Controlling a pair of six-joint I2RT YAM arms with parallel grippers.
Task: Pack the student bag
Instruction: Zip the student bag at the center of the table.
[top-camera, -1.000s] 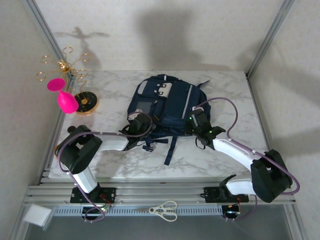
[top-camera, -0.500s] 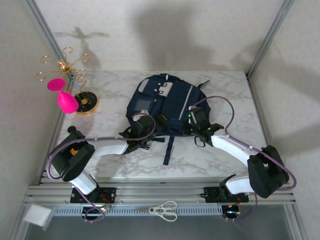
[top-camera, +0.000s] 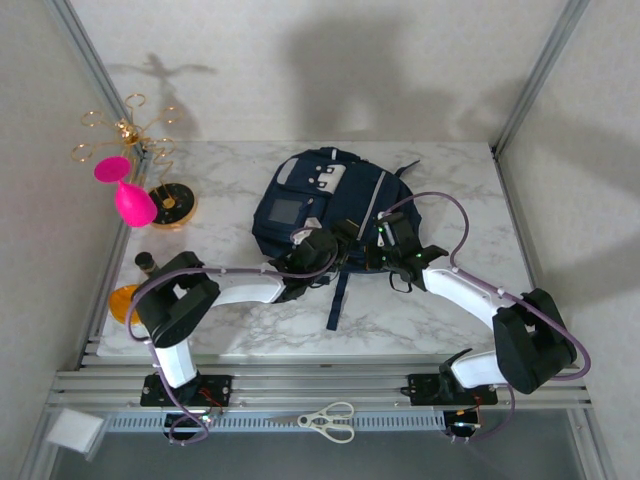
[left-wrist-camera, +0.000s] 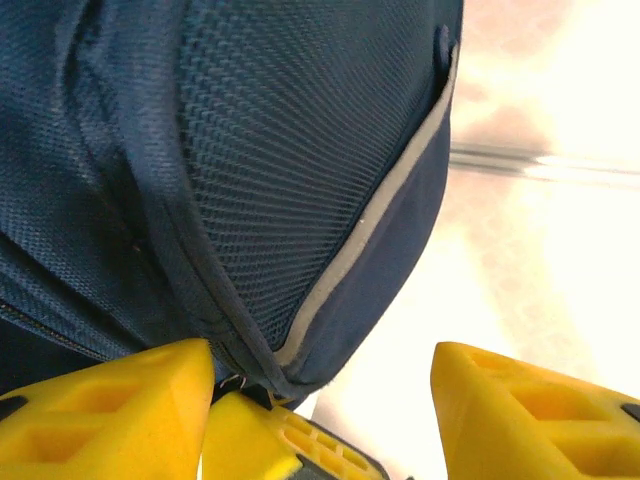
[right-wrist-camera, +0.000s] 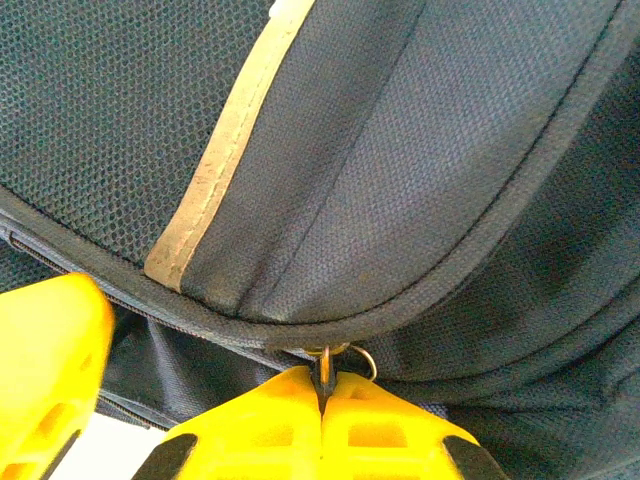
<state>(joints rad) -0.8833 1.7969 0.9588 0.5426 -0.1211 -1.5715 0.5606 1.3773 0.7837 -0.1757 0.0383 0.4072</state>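
Observation:
The student bag (top-camera: 320, 200), navy with pale patches and a pale stripe, lies in the middle of the marble table. My right gripper (top-camera: 385, 250) sits at the bag's near right edge. In the right wrist view it (right-wrist-camera: 323, 385) is shut on the small metal zipper pull (right-wrist-camera: 322, 360) under the bag's piped seam (right-wrist-camera: 420, 290). My left gripper (top-camera: 318, 257) is close beside it at the near edge, open (left-wrist-camera: 320, 410). The bag's corner (left-wrist-camera: 330, 340) hangs just above the gap by the left fingertip (left-wrist-camera: 110, 400). A yellow finger of the right gripper (left-wrist-camera: 270, 435) shows between them.
A gold wire stand holding a pink object (top-camera: 130, 200) stands at the back left. An orange item (top-camera: 122, 300) and a black cylinder (top-camera: 147, 262) sit near the left edge. A dark strap (top-camera: 340, 295) trails toward me. Scissors (top-camera: 330, 420) lie on the front rail.
My left gripper has slid right along the bag's near edge to sit beside the right gripper, and its jaws have opened wider. The right gripper shifted slightly up and left, still shut.

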